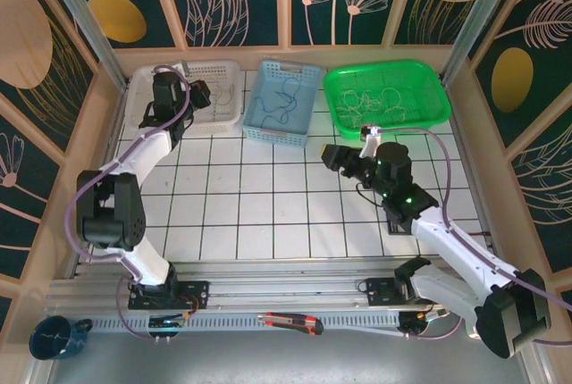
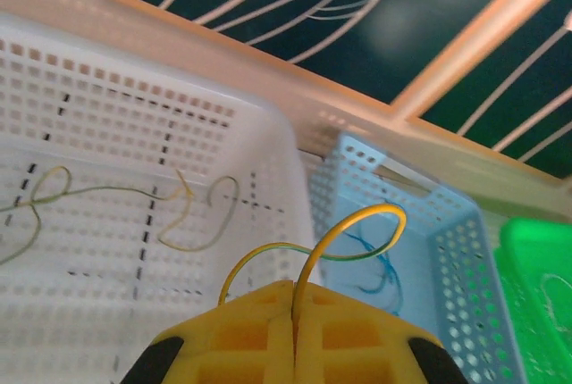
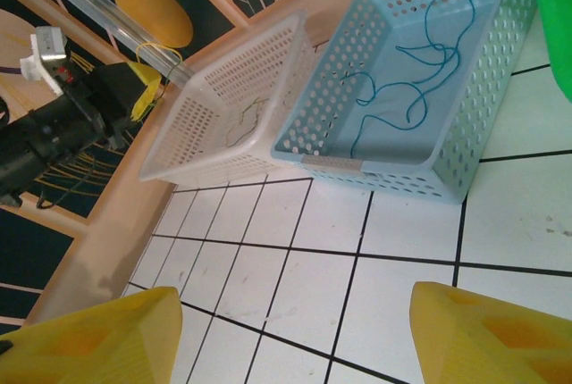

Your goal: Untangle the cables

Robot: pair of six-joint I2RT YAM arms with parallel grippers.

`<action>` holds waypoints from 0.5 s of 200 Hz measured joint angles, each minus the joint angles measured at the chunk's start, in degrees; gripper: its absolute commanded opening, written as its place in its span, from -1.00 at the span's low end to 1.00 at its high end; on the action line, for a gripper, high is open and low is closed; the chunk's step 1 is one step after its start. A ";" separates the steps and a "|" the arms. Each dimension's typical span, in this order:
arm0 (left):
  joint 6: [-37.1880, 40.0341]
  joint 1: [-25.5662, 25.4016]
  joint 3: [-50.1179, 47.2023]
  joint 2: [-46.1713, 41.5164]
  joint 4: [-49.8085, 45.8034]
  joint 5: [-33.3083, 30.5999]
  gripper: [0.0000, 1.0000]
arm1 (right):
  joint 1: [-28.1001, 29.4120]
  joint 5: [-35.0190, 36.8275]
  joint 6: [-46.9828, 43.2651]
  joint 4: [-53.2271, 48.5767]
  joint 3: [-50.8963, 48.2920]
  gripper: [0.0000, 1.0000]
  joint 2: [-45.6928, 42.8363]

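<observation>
1. Cables, top external view: the tangle [image 1: 380, 98] lies in the green tray [image 1: 438, 114] at the far right corner of the table [image 1: 268, 214]. One blue wire [image 1: 288, 103] lies in the blue basket [image 1: 268, 129] at mid far edge. Your left gripper [image 1: 204, 94] hangs over the white basket [image 1: 228, 76] at the far left corner. Your right gripper [image 1: 329, 156] hovers over bare tiles, just short of the tray's near edge.
2. Left wrist view: the yellow pads [image 2: 250, 330] are pressed together on a yellow-green wire [image 2: 357, 219], which arches up from them in a springy loop. Another yellowish wire [image 2: 192, 219] lies loose on the white basket's floor.
3. Right wrist view: the fingers [image 3: 98, 335] stand well apart with nothing between them.
4. Handling, as a judgement: these wires look light, thin and limp yet springy, so expect them to snag and drag their neighbours. Pinch a free end or an outer loop and lift slowly.
5. Writing: you will find no brand or label that can be read in any view.
</observation>
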 measured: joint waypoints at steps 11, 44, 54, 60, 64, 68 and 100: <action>-0.04 0.87 1.55 2.34 -0.02 -0.02 -0.75 | 0.00 0.37 -0.15 -0.70 0.00 0.38 -0.11; 0.07 2.73 3.54 6.67 -0.11 0.17 0.48 | 0.00 1.60 -0.46 -2.64 -0.13 0.54 -0.85; 0.09 3.06 3.56 6.80 -0.24 0.22 0.97 | 0.00 2.05 -0.72 -3.21 -0.13 0.62 -1.29; 0.09 3.13 3.58 6.75 -0.33 0.20 0.98 | 0.00 2.43 -1.09 -3.50 -0.13 0.67 -1.53; 0.09 3.23 3.58 6.67 -0.33 0.17 0.98 | 0.00 2.71 -1.31 -3.74 -0.13 0.72 -1.73; 0.11 3.32 3.58 6.49 -0.33 0.17 0.98 | -0.02 3.02 -1.29 -4.00 -0.13 0.80 -1.99; 1.01 3.41 2.67 2.80 -0.92 -0.09 0.98 | -0.24 6.38 -3.26 -6.45 -0.13 0.99 -3.78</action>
